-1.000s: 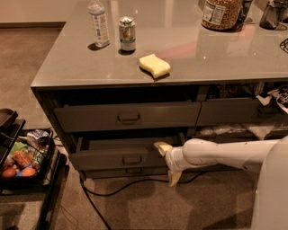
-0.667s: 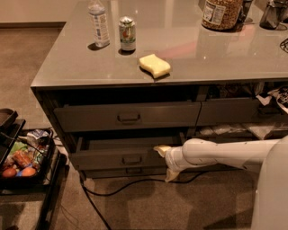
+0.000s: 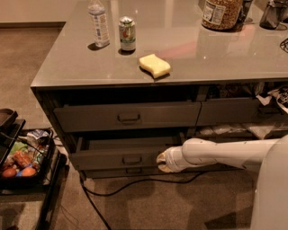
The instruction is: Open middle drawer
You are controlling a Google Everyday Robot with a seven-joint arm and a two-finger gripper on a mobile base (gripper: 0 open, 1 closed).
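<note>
The middle drawer [image 3: 108,158] is a wide dark grey drawer with a small central pull handle [image 3: 132,159]. It stands pulled out a little from the cabinet, with a dark gap showing above its front. My gripper [image 3: 161,163] is on the end of the white arm [image 3: 225,152], which reaches in from the right. It sits against the right end of this drawer's front, to the right of the handle. The taller top drawer [image 3: 90,117] above is shut. The slim bottom drawer [image 3: 108,172] lies just below the gripper.
A black cable [image 3: 135,182] runs over the carpet in front of the cabinet. A low black cart [image 3: 22,161] with food stands at the left. On the counter [image 3: 202,54] are a sponge [image 3: 155,65], a can [image 3: 127,33], a bottle [image 3: 99,23] and a jar [image 3: 220,13].
My gripper has stayed nearly in place while its fingers closed partway. The middle drawer stays pulled out about as far as before.
</note>
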